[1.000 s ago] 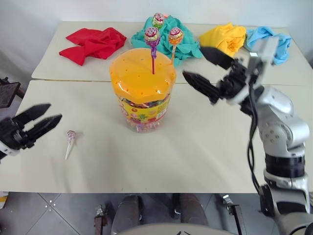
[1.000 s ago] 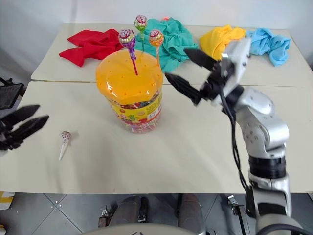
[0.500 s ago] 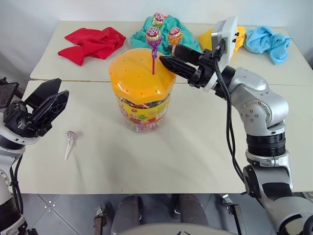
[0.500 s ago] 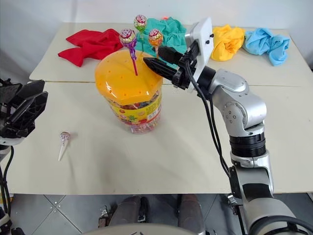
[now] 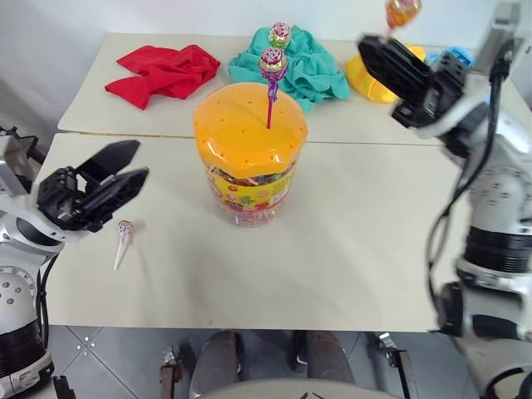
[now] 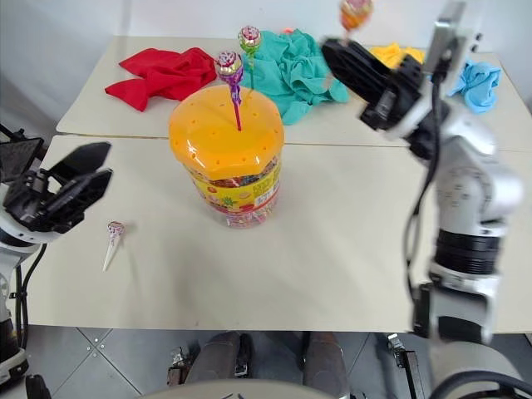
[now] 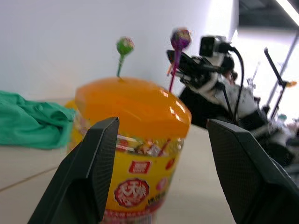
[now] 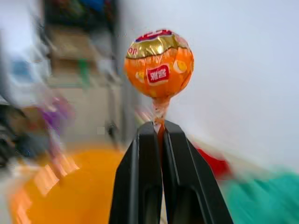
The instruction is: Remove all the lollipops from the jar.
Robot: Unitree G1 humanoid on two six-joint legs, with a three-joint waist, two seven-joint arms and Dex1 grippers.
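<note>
Table (image 5: 349,249), pale. Jar (image 5: 248,158) near table middle, orange holed lid, yellow label with red round logo, characters unreadable. Purple-stick lollipop (image 5: 272,63) and green-stick lollipop (image 5: 281,34) upright in lid. Right gripper (image 8: 159,133) raised beyond jar, jaws pinched on orange lollipop (image 8: 159,63), wrapper lettering unclear. Left gripper (image 5: 116,179) jaws apart, empty, near table left edge. White-stick lollipop (image 5: 122,241) flat just beside it.

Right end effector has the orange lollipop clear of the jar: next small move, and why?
Probably lower it to bare table beside the jar and let go. The right end effector is shut on the orange lollipop, one lollipop already lies on the table, and two remain in the lid.
</note>
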